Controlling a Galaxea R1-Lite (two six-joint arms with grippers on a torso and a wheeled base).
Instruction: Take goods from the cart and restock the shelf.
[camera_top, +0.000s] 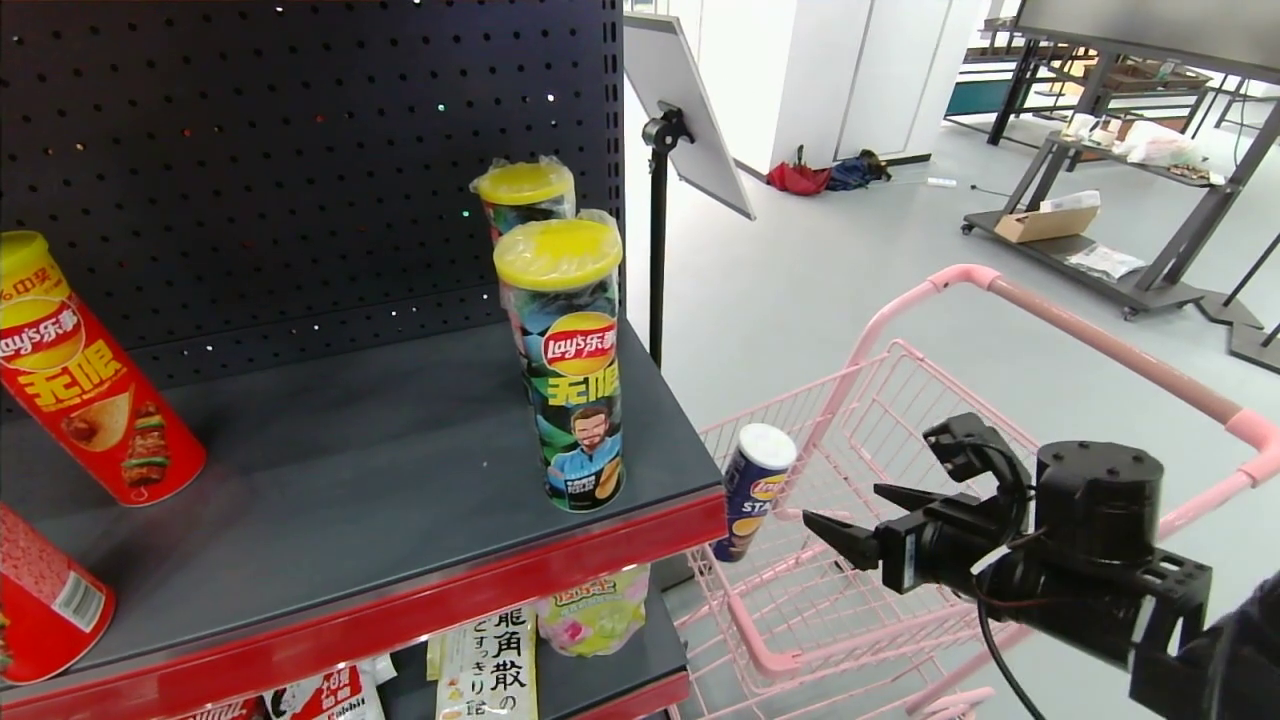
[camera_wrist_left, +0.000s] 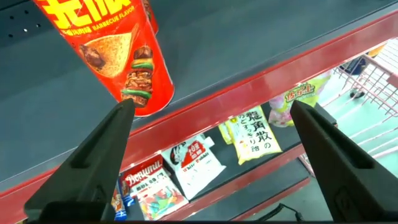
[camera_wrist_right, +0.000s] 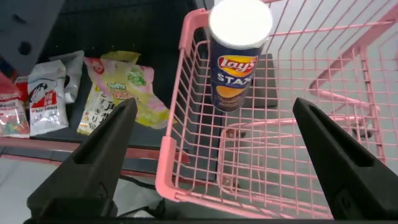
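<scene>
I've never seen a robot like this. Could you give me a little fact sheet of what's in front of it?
Shelf top: front yellow-lidded can and rear yellow-lidded can at right end; red can at left
Lower shelf: snack bags
Cart: pink, blue can inside, near the shelf
Right claw: open, empty, above the cart, facing blue can
Left claw: open, empty, before the shelf's red edge

Coming through matte black all over, the right arm (camera_top: 1100, 560) is showing a round, capped joint housing (camera_top: 1098, 490), a bracket (camera_top: 1170, 590) with holes, and a thin black cable (camera_top: 990, 630) looping beneath. The right gripper (camera_top: 845, 510) and left gripper (camera_wrist_left: 211, 104) are both sporting black, wedge-shaped, tapering fingers (camera_wrist_left: 93, 168).
</scene>
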